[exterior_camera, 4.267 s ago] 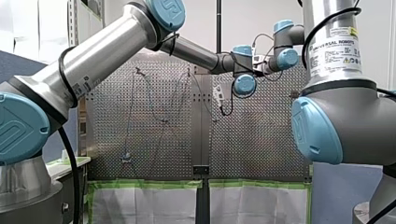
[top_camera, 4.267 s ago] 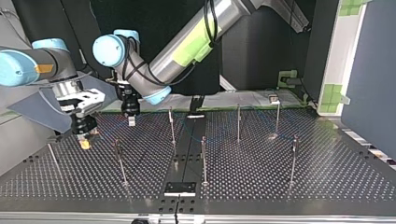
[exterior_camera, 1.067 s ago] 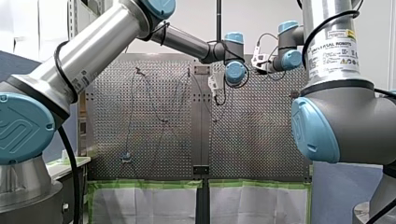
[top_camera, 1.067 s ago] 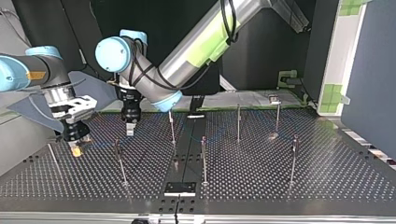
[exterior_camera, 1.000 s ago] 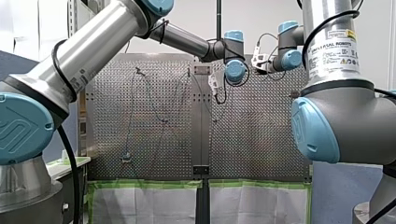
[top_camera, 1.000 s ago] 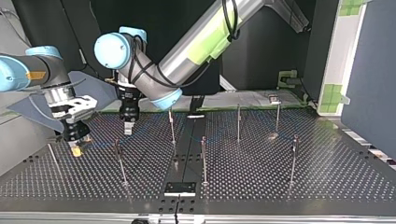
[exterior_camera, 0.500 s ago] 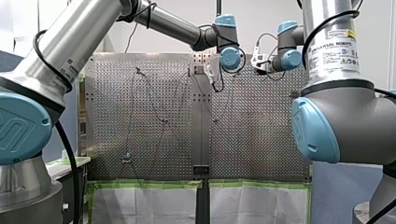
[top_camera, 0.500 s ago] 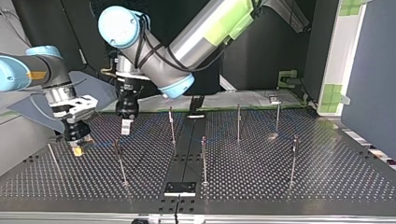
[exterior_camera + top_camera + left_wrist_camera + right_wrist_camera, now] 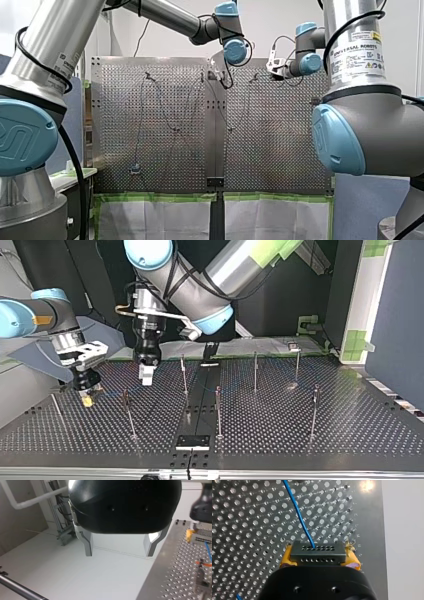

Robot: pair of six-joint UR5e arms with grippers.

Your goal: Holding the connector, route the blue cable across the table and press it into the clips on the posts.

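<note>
My right gripper (image 9: 319,558) is shut with its yellow pads on the black connector (image 9: 317,549), just above the perforated table. The blue cable (image 9: 298,517) leaves the connector and runs ahead over the holes. In the top view this gripper (image 9: 88,398) hangs low at the left, beside a post (image 9: 128,412). My left gripper (image 9: 121,548) is open with nothing between its metal fingers, and it is off the table's edge. In the top view it (image 9: 146,374) hovers to the right of my right gripper. A short piece of blue cable (image 9: 207,551) shows beside it.
Several thin posts stand on the table (image 9: 280,440), among them one (image 9: 184,375) near my left gripper, one (image 9: 218,410) in the middle and one (image 9: 314,410) at the right. A small black plate (image 9: 192,442) lies at the near edge.
My left arm has lifted, and its gripper has shifted a little to the right in the top view and up and left in the front view. My right gripper has barely moved.
</note>
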